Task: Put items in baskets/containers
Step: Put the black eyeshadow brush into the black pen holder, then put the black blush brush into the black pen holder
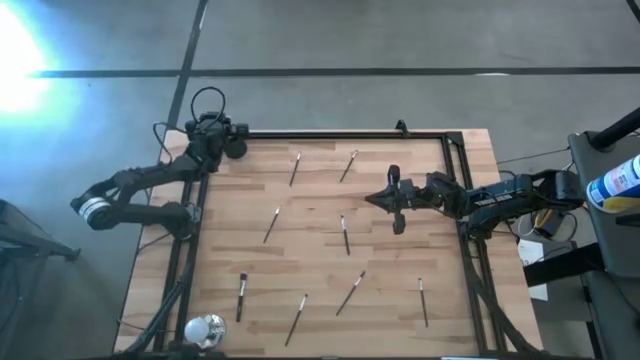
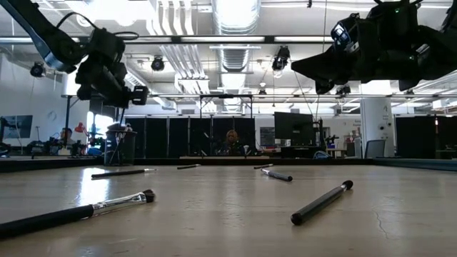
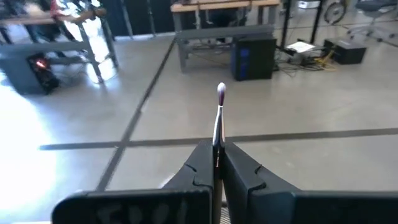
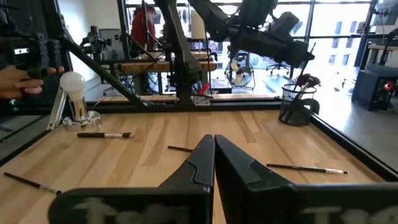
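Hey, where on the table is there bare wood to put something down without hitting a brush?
Bare wood lies along the table's right edge under the right gripper, and in the far left corner beside the black cup. The middle is scattered with brushes. The near left corner holds a shiny round object.

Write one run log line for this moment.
left gripper: shut on brush, near cup | right gripper: shut, empty, above table
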You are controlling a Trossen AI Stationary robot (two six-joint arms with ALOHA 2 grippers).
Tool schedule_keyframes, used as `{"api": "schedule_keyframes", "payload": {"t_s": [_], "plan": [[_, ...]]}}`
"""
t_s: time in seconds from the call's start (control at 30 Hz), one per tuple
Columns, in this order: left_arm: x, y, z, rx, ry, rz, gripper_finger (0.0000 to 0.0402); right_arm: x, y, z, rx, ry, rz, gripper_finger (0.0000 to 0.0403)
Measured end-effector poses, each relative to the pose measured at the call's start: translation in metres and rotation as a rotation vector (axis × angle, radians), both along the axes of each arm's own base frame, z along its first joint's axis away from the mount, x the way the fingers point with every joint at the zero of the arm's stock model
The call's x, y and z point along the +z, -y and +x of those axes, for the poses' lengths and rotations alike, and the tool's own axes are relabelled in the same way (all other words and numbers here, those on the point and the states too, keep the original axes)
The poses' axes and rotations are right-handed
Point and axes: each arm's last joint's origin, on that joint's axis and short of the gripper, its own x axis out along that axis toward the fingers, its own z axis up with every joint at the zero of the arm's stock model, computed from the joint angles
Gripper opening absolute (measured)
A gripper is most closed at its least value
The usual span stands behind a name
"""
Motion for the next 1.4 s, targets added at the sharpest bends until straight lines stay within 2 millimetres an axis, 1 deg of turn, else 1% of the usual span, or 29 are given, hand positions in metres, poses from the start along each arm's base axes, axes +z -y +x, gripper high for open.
{"api": "schedule_keyframes", "payload": {"t_s": [0.2,0.43,0.53,0.63,0.8,1.0,1.1,1.23,1.33,1.4], "plan": [[-0.005,-0.007,0.004,-0.013,0.009,-0.009,0.001,0.0,0.0,0.0,0.0,0.001,0.0,0.0008],[-0.011,-0.021,0.01,0.006,-0.012,-0.044,0.001,0.0,0.0,0.0,0.001,0.002,0.0,0.0008],[-0.011,-0.025,0.012,0.008,-0.01,-0.045,0.001,0.0,0.0,0.0,0.0,0.002,0.001,0.0008],[-0.008,-0.026,0.013,0.007,-0.005,-0.038,0.0025,0.0,0.0,0.0,0.001,0.002,0.001,0.0008],[-0.001,-0.023,0.011,0.005,0.006,-0.022,0.0058,0.0,0.0,0.0,0.0,0.002,0.0,0.0008],[0.002,-0.016,0.007,0.01,0.001,-0.057,0.0073,0.0,0.0,0.0,0.0,0.002,-0.004,0.0008],[0.001,-0.013,0.005,0.007,-0.006,-0.09,0.0074,0.0,0.0,0.0,0.0,0.002,-0.006,0.0008],[0.004,-0.007,0.003,-0.042,-0.001,-0.121,0.0071,0.0,0.0,0.0,0.0,0.002,-0.007,0.0008],[0.009,0.0,0.003,-0.08,0.004,-0.127,0.0054,0.0,0.0,0.0,0.0,0.001,-0.007,0.0008],[0.015,0.007,0.003,-0.113,-0.002,-0.139,0.0036,0.0,0.0,0.0,0.0,0.001,-0.006,0.0008]]}}
